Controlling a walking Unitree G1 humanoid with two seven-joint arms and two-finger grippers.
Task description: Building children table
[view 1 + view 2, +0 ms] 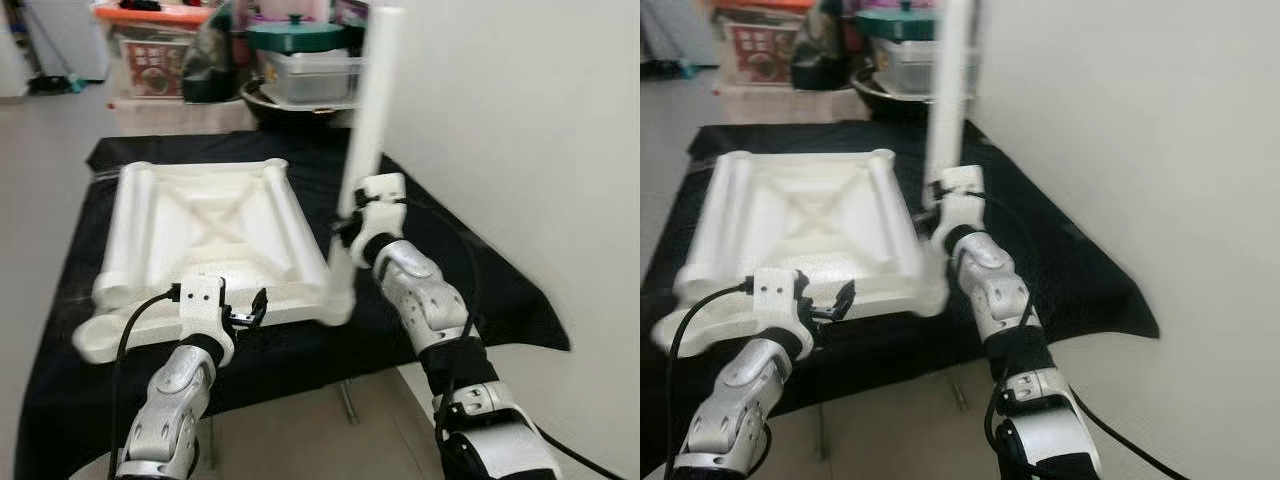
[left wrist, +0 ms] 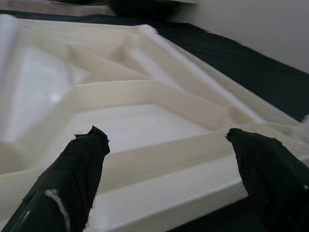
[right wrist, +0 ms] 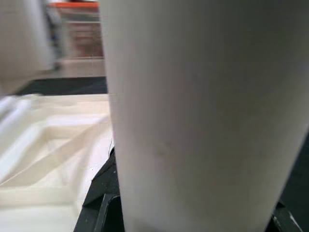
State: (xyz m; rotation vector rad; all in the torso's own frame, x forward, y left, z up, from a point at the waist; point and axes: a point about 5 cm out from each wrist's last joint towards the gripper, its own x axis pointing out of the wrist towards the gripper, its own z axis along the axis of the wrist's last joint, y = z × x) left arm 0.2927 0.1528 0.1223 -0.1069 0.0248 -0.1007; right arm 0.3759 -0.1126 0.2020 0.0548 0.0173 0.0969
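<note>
A white plastic tabletop (image 1: 210, 230) lies upside down on a table under a black cloth (image 1: 470, 290). My right gripper (image 1: 347, 228) is shut on a long white table leg (image 1: 367, 120). It holds the leg upright, tilted slightly, with the foot end at the tabletop's near right corner. In the right wrist view the leg (image 3: 203, 121) sits close between the black fingers. My left gripper (image 1: 248, 312) is open just off the tabletop's near edge. Its fingertips (image 2: 89, 145) stand apart over the ribbed underside (image 2: 145, 96). More white legs (image 1: 128, 225) lie along the tabletop's left side.
A white wall (image 1: 520, 120) runs close along the right of the table. Behind the table stand a pan, a green-lidded pot (image 1: 295, 35) and storage boxes (image 1: 150, 60). Bare floor (image 1: 40, 180) lies to the left.
</note>
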